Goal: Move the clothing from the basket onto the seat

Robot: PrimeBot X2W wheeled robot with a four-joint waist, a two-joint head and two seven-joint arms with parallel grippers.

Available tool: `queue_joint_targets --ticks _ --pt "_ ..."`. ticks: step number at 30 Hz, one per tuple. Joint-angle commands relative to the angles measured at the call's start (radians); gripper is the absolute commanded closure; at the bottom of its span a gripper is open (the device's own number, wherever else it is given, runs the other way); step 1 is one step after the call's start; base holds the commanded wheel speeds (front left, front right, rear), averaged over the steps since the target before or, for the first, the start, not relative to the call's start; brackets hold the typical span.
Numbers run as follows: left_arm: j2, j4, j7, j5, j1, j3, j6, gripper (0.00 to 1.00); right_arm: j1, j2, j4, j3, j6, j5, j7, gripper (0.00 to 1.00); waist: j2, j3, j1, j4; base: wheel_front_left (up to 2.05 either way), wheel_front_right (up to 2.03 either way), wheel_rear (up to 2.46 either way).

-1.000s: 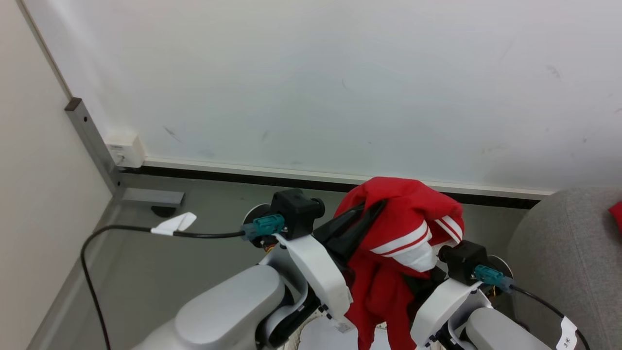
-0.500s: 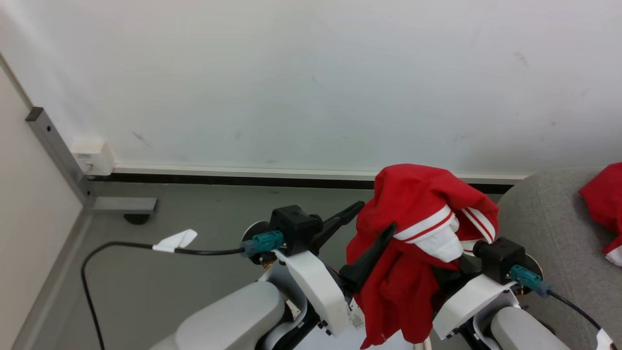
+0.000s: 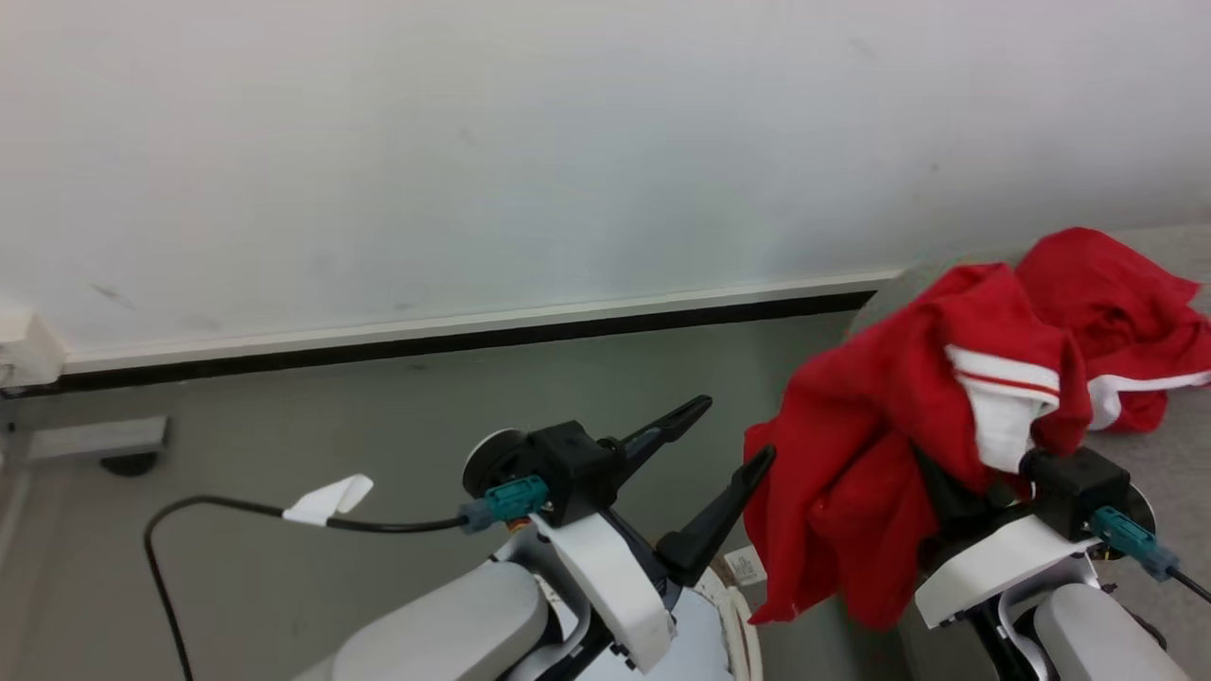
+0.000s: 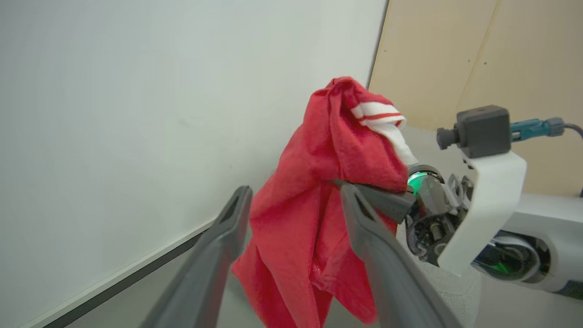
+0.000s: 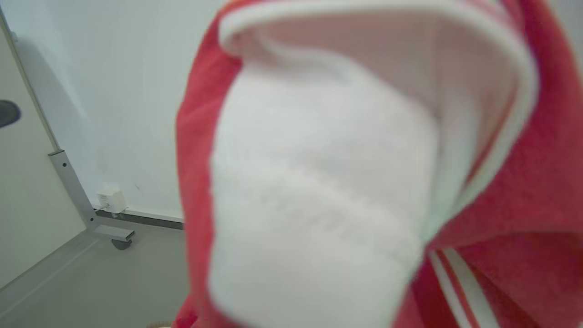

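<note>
Left gripper (image 3: 736,427): jaws spread wide, empty, just left of the clothing (image 3: 870,454). Right gripper (image 4: 385,202): buried under red cloth, jaw state impossible to tell. Clothing draped over it, hanging above the floor (image 3: 378,416) at the left end of the seat (image 3: 1164,454). Second red garment (image 3: 1107,284) lying on the seat, farther right, near the wall (image 3: 568,142).

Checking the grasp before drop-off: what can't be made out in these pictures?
- Right gripper: held garment drapes it in head and left wrist views; jaws' closure untellable.
- Basket: head view, cut by the bottom edge and the left arm; contents unseen.
- Seat: head view, right edge crops it; right wrist view, the blurred garment blocks it.
</note>
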Motion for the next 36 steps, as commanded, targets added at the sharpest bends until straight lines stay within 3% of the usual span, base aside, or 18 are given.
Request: queue_joint_targets --ticks 1,11,19,26,36 --pt "0.006 -0.001 -0.007 0.027 0.011 -0.002 0.0 0.0 0.011 -0.005 -0.018 -0.018 -0.002 -0.017 0.003 1.0 -0.0001 0.03 -0.0001 -0.059 0.0 0.0 0.0" --pt "0.0 0.005 -0.015 0.063 0.028 0.001 -0.01 0.0 0.059 0.008 -0.116 -0.113 -0.002 -0.069 0.032 1.0 -0.0001 0.063 -0.0001 -0.212 0.0 0.0 0.0" --pt "0.005 0.008 -0.011 0.078 0.032 0.002 0.01 0.0 0.097 0.029 -0.201 -0.173 -0.002 -0.096 0.049 1.0 -0.0001 0.096 -0.0001 -0.311 0.0 0.0 0.0" --pt "0.01 0.008 -0.009 0.081 0.014 0.001 0.018 0.0 0.124 0.042 -0.256 -0.212 -0.002 -0.11 0.064 1.0 -0.0001 0.118 -0.0001 -0.345 0.0 0.0 0.0" --pt "0.018 0.001 -0.008 0.1 -0.015 -0.006 -0.004 0.0 0.112 0.038 -0.313 -0.275 -0.002 -0.13 0.082 1.0 -0.0001 0.166 -0.0001 -0.328 0.0 0.0 0.0"
